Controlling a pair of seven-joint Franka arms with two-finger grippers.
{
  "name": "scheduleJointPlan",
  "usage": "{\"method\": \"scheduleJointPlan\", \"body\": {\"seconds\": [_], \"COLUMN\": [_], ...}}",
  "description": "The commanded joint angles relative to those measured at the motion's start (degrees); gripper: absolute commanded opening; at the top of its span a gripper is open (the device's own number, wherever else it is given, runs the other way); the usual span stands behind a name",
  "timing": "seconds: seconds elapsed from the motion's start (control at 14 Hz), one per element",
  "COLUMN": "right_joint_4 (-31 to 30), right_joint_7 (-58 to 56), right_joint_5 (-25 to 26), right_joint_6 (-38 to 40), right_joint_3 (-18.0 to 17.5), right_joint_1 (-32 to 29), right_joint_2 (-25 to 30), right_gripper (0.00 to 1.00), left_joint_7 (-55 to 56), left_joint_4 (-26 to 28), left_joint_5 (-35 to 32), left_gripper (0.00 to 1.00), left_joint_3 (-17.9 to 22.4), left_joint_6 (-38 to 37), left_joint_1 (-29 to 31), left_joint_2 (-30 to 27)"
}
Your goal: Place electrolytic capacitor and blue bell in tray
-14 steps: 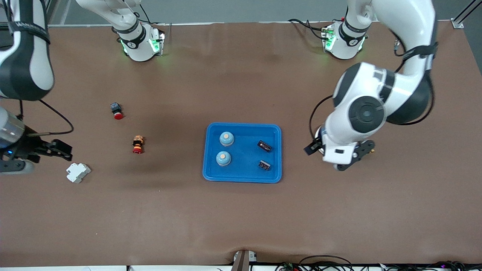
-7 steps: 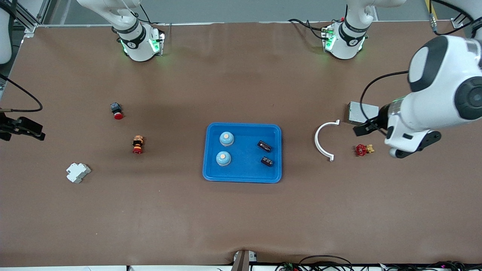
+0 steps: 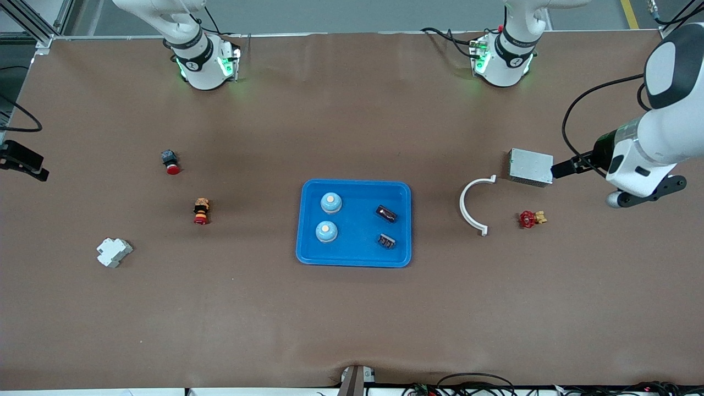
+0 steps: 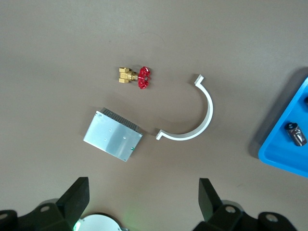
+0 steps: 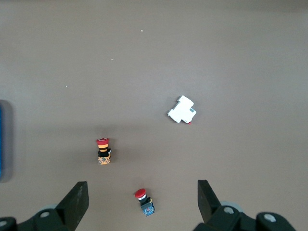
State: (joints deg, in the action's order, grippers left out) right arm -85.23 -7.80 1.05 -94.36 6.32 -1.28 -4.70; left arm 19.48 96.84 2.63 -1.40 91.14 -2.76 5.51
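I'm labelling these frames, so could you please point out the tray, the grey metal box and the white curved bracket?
tray (image 3: 355, 258): front view, bare floor near its rim.
grey metal box (image 4: 113, 140): left wrist view, top face.
white curved bracket (image 3: 463, 208): front view, middle of arc.

right pincer (image 3: 22, 162) mostly cut off, tray (image 4: 288, 144) perhaps half cropped

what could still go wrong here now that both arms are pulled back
The two bells and two capacitors lie in the tray, so little is left. The lower capacitor lies on its side and might roll if the tray is bumped. The left gripper hangs open over the grey box, which a low sweep could clip. The right gripper is open too.
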Motion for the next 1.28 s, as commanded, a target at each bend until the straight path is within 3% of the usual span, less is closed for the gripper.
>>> {"method": "scheduleJointPlan", "body": {"seconds": [0.0,0.28,0.57,0.71,1.0,1.21], "right_joint_4": [-1.8,-2.8,-2.9,-3.1,-3.0,-3.1], "right_joint_7": [0.2,0.2,0.6,0.9,2.9,3.0], "right_joint_5": [0.0,-0.1,-0.3,-2.6,-4.6,-4.6], "right_joint_6": [0.7,0.6,1.1,2.5,4.8,5.9], "right_joint_3": [-1.0,-1.0,-1.0,-1.0,-0.9,-1.0], "right_joint_1": [-0.4,-0.2,-0.2,-0.4,-0.4,-0.3], "right_joint_2": [2.1,2.7,3.4,3.5,4.4,4.8], "right_gripper": [1.0,1.0,1.0,1.0,1.0,1.0], "left_joint_7": [-8.5,-11.4,-11.7,-15.0,-19.8,-18.8], "left_joint_4": [6.2,11.9,14.4,15.0,23.2,25.2], "left_joint_5": [-1.2,-1.4,-3.1,-3.1,-2.8,-2.2], "left_gripper": [1.0,1.0,1.0,1.0,1.0,1.0], "left_joint_3": [-0.4,-0.4,-0.5,-0.6,-0.9,-1.0], "left_joint_6": [2.0,3.6,4.7,6.2,13.1,14.2], "left_joint_1": [3.0,4.5,4.4,4.2,4.3,4.3], "left_joint_2": [-6.0,-12.1,-17.0,-18.5,-24.0,-25.8]}}
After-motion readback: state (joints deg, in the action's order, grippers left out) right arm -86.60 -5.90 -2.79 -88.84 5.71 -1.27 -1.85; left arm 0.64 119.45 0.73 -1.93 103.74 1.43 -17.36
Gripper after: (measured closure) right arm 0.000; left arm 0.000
